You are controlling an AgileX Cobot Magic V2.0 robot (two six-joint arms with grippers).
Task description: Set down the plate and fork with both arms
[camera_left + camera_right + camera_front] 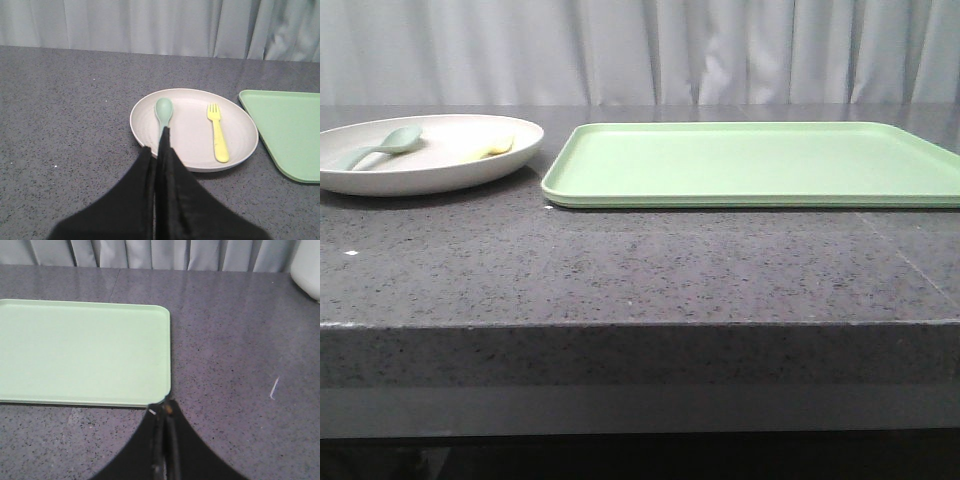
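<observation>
Both hands, left (158,145) and right (165,407), are closed empty; at 9 o'clock from the tray (760,165), the plate (430,175) carries the fork (218,135), probably awaiting transfer.

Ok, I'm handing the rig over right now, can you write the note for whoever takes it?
Left gripper: shut, empty, hanging over the near rim of the plate.
Right gripper: shut, empty, at the tray's near corner.
Plate sits on the table, left of the tray and apart from it. The fork and a spoon lie in the plate, side by side, not touching.
Done: nothing yet; the tray has nothing on it.
Left: grasp the plate and the fork, one per arm, and place them, presumably on the tray.
</observation>
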